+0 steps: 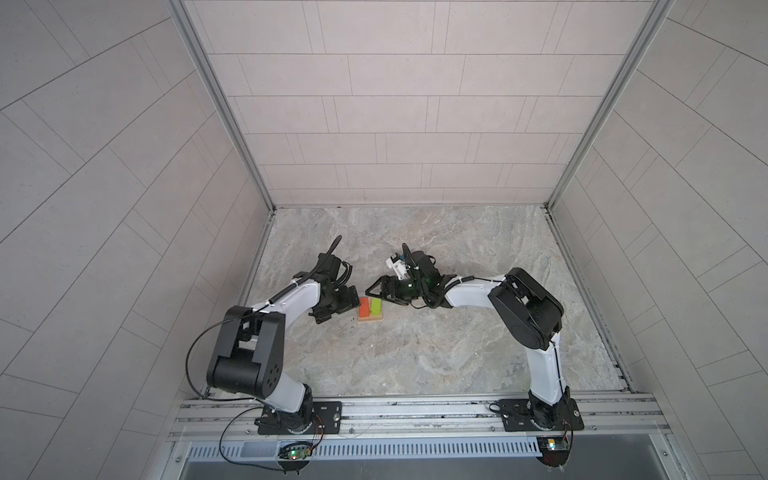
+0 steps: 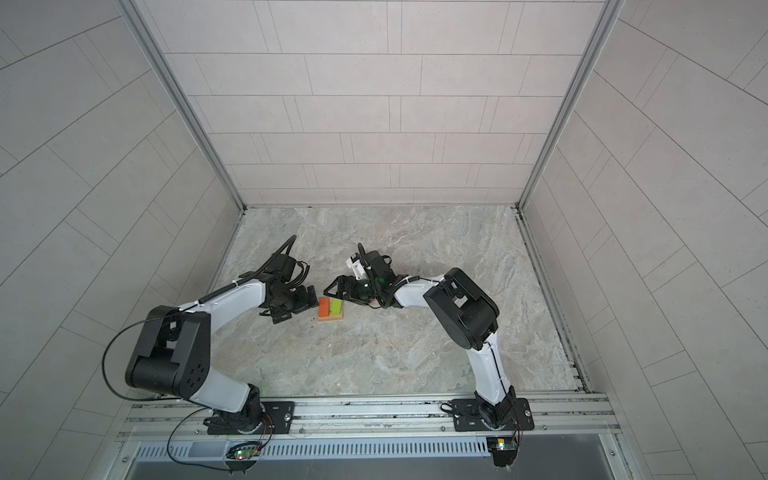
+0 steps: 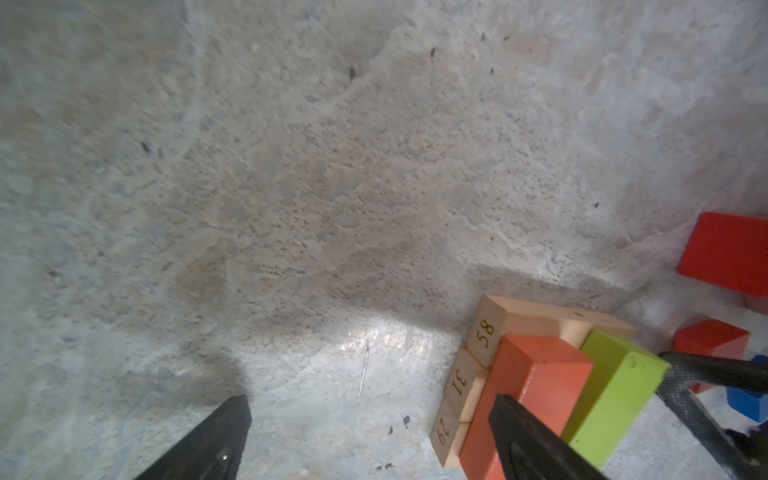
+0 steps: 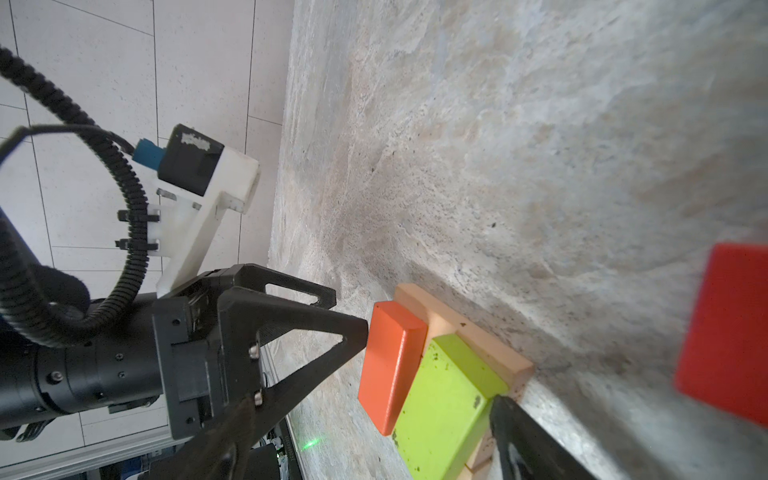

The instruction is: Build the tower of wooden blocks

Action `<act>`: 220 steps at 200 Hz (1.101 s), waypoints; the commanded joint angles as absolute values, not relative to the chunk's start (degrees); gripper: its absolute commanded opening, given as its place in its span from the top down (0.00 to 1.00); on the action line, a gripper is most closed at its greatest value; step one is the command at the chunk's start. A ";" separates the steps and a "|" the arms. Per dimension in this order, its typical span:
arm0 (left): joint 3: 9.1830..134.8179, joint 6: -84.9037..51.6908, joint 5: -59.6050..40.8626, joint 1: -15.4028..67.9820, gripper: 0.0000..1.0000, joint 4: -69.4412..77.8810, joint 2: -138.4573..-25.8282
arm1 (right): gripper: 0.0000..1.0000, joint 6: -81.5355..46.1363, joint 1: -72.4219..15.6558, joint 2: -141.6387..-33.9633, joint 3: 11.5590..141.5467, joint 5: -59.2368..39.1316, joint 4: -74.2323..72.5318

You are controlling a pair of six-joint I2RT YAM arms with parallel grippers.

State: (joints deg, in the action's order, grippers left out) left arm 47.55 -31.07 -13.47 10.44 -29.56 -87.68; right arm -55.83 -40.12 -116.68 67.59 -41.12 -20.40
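Observation:
The tower (image 1: 370, 311) is low: three tan bars (image 3: 482, 332) lie side by side, with an orange oblong (image 4: 390, 361) and a lime oblong (image 4: 444, 403) flat on top. My left gripper (image 3: 370, 415) is open on the tower's left, one fingertip (image 4: 361, 328) at the orange oblong's side. My right gripper (image 4: 374, 403) is open at the tower's far edge, with one finger (image 4: 519, 436) against the lime oblong's end. In both top views the grippers (image 1: 338, 309) (image 1: 376, 293) flank the tower (image 2: 331, 309).
Loose wood blocks lie beyond the tower under my right arm: a large red block (image 3: 727, 253), a red cube (image 3: 710, 336) and a blue cube (image 3: 748, 403). The top views do not show them. The stone tabletop (image 1: 415, 353) is walled on three sides.

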 commanded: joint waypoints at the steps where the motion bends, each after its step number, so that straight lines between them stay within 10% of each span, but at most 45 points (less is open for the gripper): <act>1: 47.11 -31.00 -13.01 10.98 0.03 -29.26 -88.40 | 0.10 -56.56 -40.42 -117.40 68.47 -41.48 -21.70; 220: 46.12 -31.75 -12.23 11.95 0.03 -31.20 -85.84 | 0.10 -56.78 -41.24 -116.47 67.43 -42.36 -22.85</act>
